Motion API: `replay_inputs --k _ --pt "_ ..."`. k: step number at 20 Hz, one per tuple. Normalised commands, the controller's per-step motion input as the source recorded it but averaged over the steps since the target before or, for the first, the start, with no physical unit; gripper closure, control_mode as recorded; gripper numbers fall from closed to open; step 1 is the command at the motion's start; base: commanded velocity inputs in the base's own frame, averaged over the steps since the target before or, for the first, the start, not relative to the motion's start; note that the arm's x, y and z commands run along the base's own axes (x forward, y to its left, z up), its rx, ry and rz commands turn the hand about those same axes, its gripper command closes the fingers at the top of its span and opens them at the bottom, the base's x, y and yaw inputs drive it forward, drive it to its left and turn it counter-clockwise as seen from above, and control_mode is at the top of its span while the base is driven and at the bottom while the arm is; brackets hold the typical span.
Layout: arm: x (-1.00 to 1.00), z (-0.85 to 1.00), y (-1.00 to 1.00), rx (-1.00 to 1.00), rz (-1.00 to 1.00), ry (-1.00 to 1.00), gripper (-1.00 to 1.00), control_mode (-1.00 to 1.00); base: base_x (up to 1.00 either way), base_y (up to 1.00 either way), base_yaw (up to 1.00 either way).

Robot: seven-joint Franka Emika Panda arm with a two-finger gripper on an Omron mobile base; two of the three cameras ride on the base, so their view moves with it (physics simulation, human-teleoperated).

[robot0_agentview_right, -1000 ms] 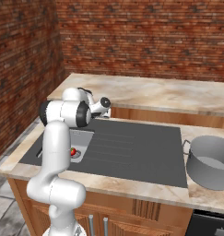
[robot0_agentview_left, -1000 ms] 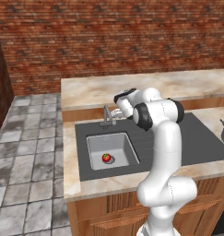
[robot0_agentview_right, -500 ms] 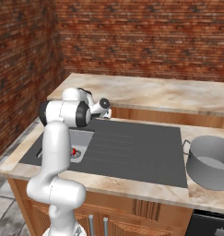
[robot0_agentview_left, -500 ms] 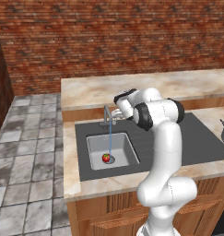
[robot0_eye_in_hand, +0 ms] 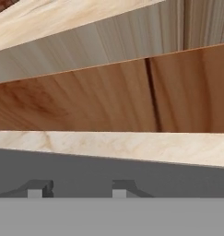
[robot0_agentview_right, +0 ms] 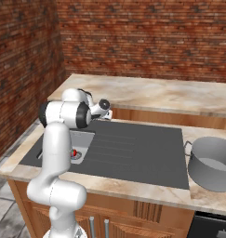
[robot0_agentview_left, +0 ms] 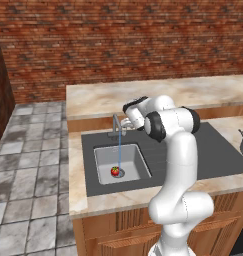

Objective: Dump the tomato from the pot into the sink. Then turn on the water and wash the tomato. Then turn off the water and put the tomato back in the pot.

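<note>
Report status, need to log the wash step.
Tool at faucet, empty. Water running onto tomato in sink. Pot waits right. Nothing blocking.

Arm (robot0_agentview_left: pixel 177 165): glossy white rounded links, bulbous segments stacked from a wide white base at 6 o'clock. Dark grey-black bands ring the joints, with a black cap disc on the wrist (robot0_agentview_right: pixel 104 104). Two small dark finger tips (robot0_eye_in_hand: pixel 41 188), squared, grey-faced. No cables or markings visible.
</note>
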Motion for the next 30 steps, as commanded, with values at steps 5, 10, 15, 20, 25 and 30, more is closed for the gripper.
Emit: replay_inputs --k 5,10,15,20,25,30 --pt "0.0 0.0 -0.4 0.0 0.0 0.0 1.0 -1.0 0.0 0.0 0.0" --pt "0.0 0.0 -0.11 0.0 0.0 0.0 -1.0 -1.0 0.0 0.0 0.0" --pt "-0.01 0.14 -0.1 0.03 0.0 0.0 -1.0 -1.0 0.0 0.0 0.0" --pt "-0.21 0.45 -0.28 0.07 0.0 0.0 -1.0 -1.0 0.0 0.0 0.0" --pt "-0.23 0.51 -0.32 0.06 0.0 0.0 -1.0 -1.0 0.0 0.0 0.0" --pt "-0.01 0.64 -0.07 0.09 0.0 0.0 -1.0 -1.0 0.0 0.0 0.0"
